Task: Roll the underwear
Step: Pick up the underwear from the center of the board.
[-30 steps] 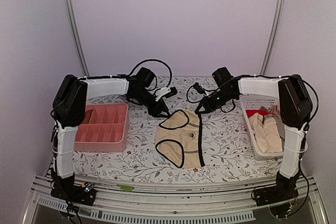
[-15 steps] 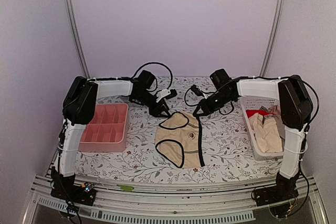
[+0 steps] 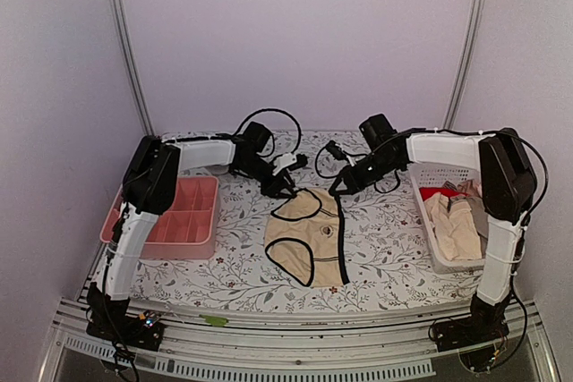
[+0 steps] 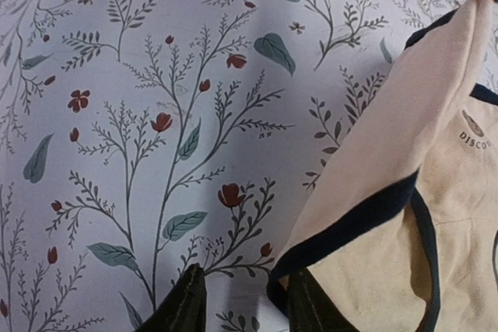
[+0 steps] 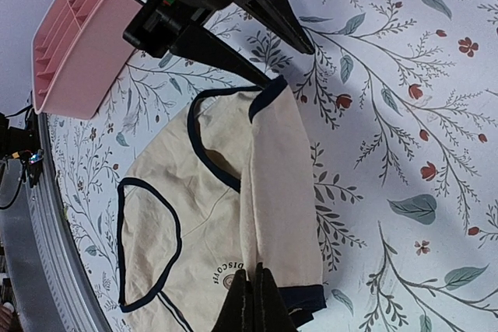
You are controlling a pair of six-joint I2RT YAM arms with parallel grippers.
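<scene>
Underwear (image 3: 309,237): beige, dark trim, spread flat, upper edge folded over. Right gripper (image 5: 254,289) clamped on one waistband corner. Left gripper (image 4: 240,285) part open at the other corner, holding nothing.

The underwear (image 3: 309,237) lies in the middle of the worktop (image 3: 385,239). To its left, well apart, sits the divided tray (image 3: 170,248). To its right, along the worktop's right edge, stands the basket (image 3: 428,243) with more garments (image 3: 455,225) in it. The left pincer (image 3: 285,187) is at the underwear's far left corner, the right pincer (image 3: 338,187) on its far right corner
</scene>
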